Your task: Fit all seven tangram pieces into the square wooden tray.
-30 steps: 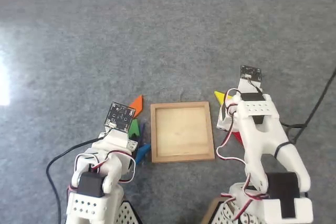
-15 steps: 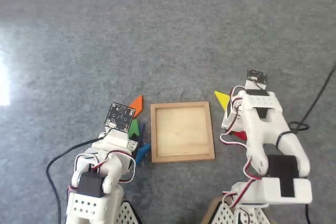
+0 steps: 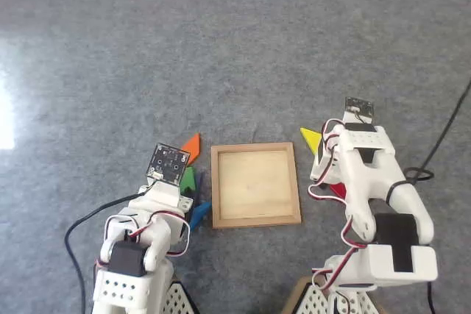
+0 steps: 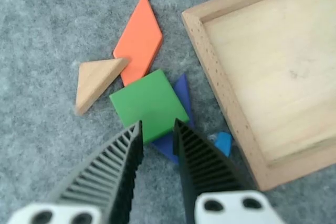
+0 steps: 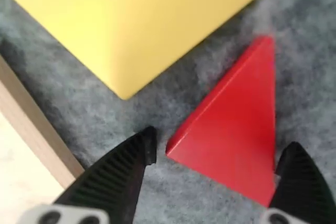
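Our right arm (image 3: pixel 368 174) has swung slightly outward and settled. The right tool (image 5: pixel 220 148) is spread wide astride the red triangle (image 5: pixel 236 129), which lies on the counter (image 3: pixel 221 56) beside the yellow triangle (image 5: pixel 131 19), just outside the tray (image 3: pixel 256 219), where no piece sits yet. We judge a first pickup ready. Our left tool (image 4: pixel 157 124), slightly parted and grasping nothing, stays at the green square (image 4: pixel 147 103).

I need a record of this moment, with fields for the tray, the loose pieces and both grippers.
tray: square wooden tray, empty
pieces near left gripper: orange parallelogram, wooden triangle, green square, dark blue piece partly under it, light blue piece
pieces near right gripper: yellow triangle, red triangle
left gripper: open, over the green square's edge
right gripper: open, straddling the red triangle
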You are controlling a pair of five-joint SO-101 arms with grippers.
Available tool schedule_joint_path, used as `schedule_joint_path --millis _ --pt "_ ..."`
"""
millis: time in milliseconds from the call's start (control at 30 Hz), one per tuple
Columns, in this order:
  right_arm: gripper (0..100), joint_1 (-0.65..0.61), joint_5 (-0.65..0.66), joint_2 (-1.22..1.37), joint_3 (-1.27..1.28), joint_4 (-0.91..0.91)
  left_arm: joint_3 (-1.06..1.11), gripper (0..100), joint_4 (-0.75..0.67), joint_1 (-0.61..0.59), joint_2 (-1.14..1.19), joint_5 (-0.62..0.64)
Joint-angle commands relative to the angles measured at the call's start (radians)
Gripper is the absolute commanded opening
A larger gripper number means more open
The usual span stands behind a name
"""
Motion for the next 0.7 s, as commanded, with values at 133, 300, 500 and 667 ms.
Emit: schedule_joint_path --millis 133,300,500,667 --pt "22.7 0.022 0.014 0.010 -0.021 0.028 -0.013 9 0.005 0.002 -0.021 -0.002" --pt "22.7 0.021 0.081 0.008 -0.021 0.038 -0.013 9 0.005 0.002 -0.021 -0.002" --pt "22.7 0.025 0.123 -0.056 -0.068 0.124 -0.013 9 0.005 0.002 -0.021 -0.002" --pt "22.7 0.038 0.124 -0.217 -0.137 0.249 -0.013 9 0.005 0.002 -0.021 -0.002"
